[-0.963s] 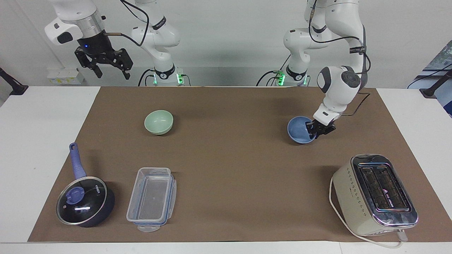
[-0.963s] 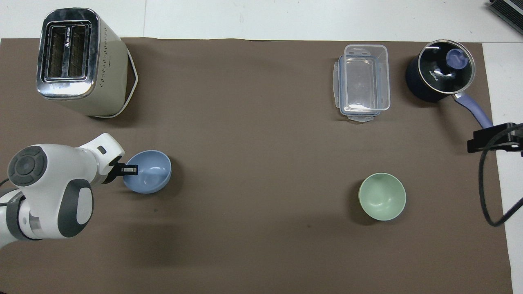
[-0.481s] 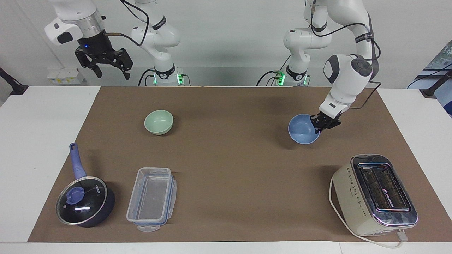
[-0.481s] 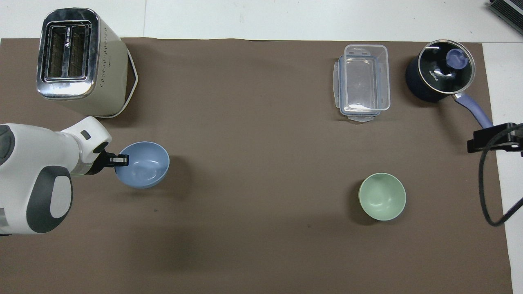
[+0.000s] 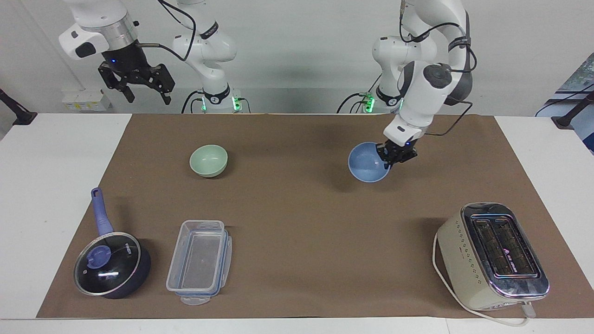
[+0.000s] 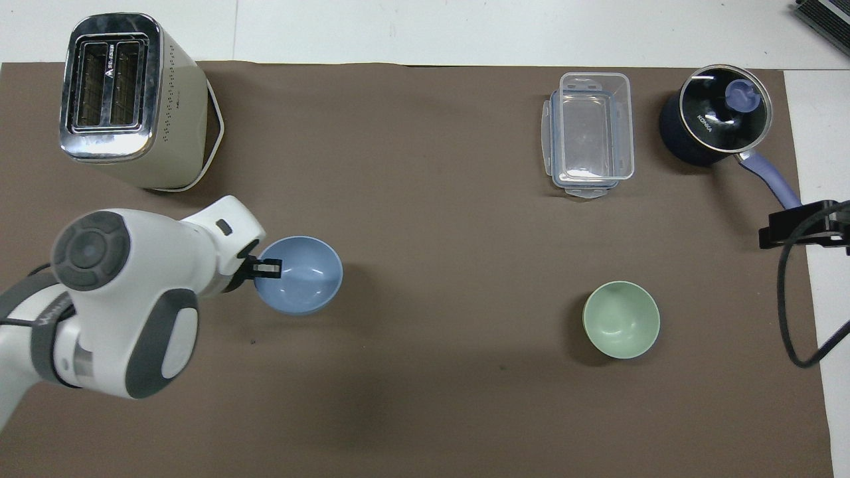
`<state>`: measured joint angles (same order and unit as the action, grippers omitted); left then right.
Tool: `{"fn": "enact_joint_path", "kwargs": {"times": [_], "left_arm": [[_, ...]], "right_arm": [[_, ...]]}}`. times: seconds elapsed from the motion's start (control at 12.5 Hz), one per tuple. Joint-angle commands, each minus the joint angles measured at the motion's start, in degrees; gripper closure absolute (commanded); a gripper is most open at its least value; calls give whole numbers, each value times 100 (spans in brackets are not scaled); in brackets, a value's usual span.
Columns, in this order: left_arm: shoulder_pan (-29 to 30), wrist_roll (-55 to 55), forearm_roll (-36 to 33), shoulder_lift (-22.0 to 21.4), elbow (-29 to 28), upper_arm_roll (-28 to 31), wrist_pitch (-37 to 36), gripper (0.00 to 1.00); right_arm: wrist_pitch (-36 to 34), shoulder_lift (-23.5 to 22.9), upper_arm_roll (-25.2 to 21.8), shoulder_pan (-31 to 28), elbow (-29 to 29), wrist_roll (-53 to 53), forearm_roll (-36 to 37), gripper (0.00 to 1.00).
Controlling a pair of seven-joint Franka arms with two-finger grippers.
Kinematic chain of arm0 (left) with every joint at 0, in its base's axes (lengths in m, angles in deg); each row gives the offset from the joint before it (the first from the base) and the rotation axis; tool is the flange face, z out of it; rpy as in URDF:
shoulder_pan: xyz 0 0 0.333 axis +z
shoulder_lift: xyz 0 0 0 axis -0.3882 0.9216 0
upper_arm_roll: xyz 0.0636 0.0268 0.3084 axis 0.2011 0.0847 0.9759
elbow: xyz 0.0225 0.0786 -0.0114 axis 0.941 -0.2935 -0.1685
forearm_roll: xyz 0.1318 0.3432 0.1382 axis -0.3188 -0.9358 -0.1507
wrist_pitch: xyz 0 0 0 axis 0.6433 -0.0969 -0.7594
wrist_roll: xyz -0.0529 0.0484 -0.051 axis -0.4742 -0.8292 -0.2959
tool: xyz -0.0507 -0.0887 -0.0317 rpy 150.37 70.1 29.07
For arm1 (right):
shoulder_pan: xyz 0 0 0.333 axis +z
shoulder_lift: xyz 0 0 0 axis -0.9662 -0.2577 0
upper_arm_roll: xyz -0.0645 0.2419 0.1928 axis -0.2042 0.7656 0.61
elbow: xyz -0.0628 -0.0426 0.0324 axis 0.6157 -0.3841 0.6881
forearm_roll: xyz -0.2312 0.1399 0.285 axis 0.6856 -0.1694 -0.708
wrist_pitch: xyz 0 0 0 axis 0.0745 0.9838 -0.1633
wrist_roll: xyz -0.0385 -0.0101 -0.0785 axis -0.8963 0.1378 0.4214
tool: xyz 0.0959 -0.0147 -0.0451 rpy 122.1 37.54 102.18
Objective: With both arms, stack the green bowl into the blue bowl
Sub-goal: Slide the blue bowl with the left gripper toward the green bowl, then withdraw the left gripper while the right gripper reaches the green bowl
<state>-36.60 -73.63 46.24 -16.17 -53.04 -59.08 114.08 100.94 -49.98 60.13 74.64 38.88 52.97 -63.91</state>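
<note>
1. Two bowls are in play: the blue bowl (image 5: 369, 162) is pinched at its rim by the left gripper (image 5: 396, 155), and the green bowl (image 5: 209, 160) sits upright on the brown mat (image 5: 297, 222) toward the right arm's end of the table.
2. One finger of the left gripper shows inside the blue bowl in the overhead view, at the rim on the side toward the left arm's end; the fingers are closed on that rim.
3. Held that way, the blue bowl is tilted, its opening partly turned toward the facing camera, and it hangs well above the mat with its shadow below it.
4. Both bowls are well apart, with bare mat between them.
5. Up high over the table's edge at its own end, the right gripper (image 5: 139, 83) waits with its fingers spread wide and nothing in them.
6. Farther from the robots than the green bowl lie a clear plastic container (image 5: 199, 262) and, beside it toward the table's end, a lidded dark pan (image 5: 111, 271) with a blue handle.
7. A cream toaster (image 5: 494, 256) stands at the left arm's end, farther from the robots than the blue bowl.
</note>
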Motion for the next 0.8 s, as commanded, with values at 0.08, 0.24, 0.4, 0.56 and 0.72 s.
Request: {"fn": "enact_joint_path", "kwargs": {"times": [0.08,0.24,0.4,0.56,0.72], "left_arm": [[-951,-726,91,171,-225,74,699,100],[-1382,-902,91,312,-426,74,1189,100],[-1804,-1148,91,600,-603,82,1866,100],[-1981,-1132,91,874,-629,82,2254,97],[-1956,-1026,82,901,-559,100,2239,0]], "right_arm": [[146,284,-4,-80,409,-26,11,0],[190,302,-13,-80,454,-26,11,0],[217,310,-21,-80,471,-34,11,0],[234,363,-21,-80,559,-43,11,0],[235,381,-21,-89,594,-43,11,0]]}}
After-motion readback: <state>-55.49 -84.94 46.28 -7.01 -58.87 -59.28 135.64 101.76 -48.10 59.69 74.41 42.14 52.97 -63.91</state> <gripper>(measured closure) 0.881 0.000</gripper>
